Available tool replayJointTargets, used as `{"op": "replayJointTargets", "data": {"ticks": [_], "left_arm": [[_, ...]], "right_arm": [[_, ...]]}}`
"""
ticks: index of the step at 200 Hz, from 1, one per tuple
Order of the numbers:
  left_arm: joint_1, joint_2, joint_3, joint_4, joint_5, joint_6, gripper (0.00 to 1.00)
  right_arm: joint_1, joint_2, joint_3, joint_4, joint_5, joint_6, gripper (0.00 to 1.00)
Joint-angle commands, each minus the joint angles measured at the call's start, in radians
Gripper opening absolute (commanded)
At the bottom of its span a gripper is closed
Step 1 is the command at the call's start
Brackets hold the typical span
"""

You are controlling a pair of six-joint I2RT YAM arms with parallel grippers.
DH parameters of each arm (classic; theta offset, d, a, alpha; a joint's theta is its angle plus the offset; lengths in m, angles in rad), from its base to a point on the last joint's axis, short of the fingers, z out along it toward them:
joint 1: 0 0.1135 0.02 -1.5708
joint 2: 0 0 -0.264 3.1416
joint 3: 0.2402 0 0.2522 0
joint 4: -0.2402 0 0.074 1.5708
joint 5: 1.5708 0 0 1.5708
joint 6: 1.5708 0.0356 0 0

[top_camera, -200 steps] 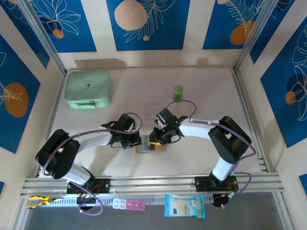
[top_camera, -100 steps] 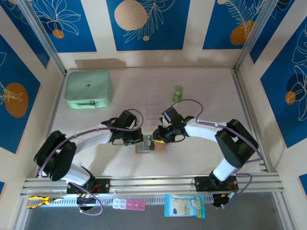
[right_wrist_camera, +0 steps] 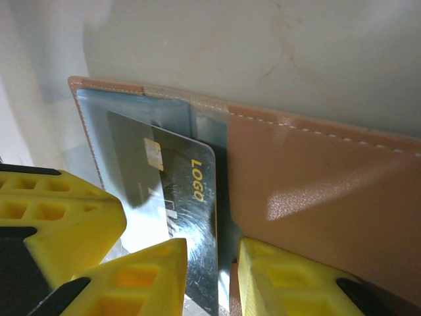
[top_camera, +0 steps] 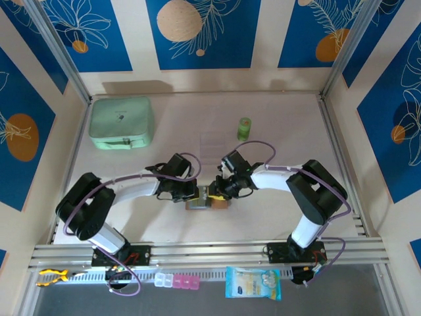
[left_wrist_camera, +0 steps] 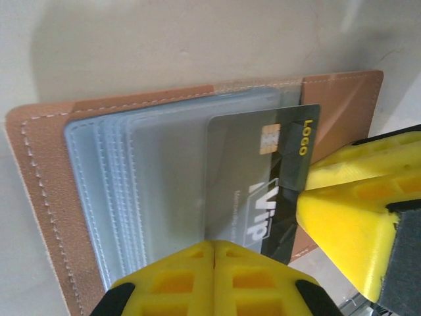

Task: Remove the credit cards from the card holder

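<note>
The tan card holder (top_camera: 206,201) lies open on the table between both arms, grey-blue pocket panels (left_wrist_camera: 158,171) facing up. A dark credit card (left_wrist_camera: 256,178) printed "Logo" and "VIP" sticks partway out of a pocket toward the tan flap (right_wrist_camera: 316,178). My left gripper (left_wrist_camera: 214,247) is shut, its tips pressing down on the pocket panels beside the card. My right gripper (right_wrist_camera: 214,276) is open a little and straddles the card's (right_wrist_camera: 177,191) free end: one finger over the card, the other on the flap. Other cards are hidden.
A mint-green zip pouch (top_camera: 122,123) sits at the back left, a small green bottle (top_camera: 245,128) at the back centre, and a faint clear box (top_camera: 212,141) beside it. Metal frame posts and walls bound the table. Small items lie along the near rail (top_camera: 210,253).
The left arm's elbow has swung slightly. The right gripper shifted a little and came back. Both grippers stay at the holder, which has not moved.
</note>
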Motion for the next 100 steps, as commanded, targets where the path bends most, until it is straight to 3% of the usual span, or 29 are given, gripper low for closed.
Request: {"op": "replayJointTargets", "data": {"ticks": [1,100], "left_arm": [[-0.009,0.027,-0.019,0.005,0.002,0.007,0.00],[-0.009,0.030,-0.017,-0.035,-0.025,0.012,0.00]], "right_arm": [[-0.012,0.022,-0.029,0.057,-0.061,0.013,0.27],[-0.042,0.022,-0.103,0.250,-0.170,0.064,0.22]]}}
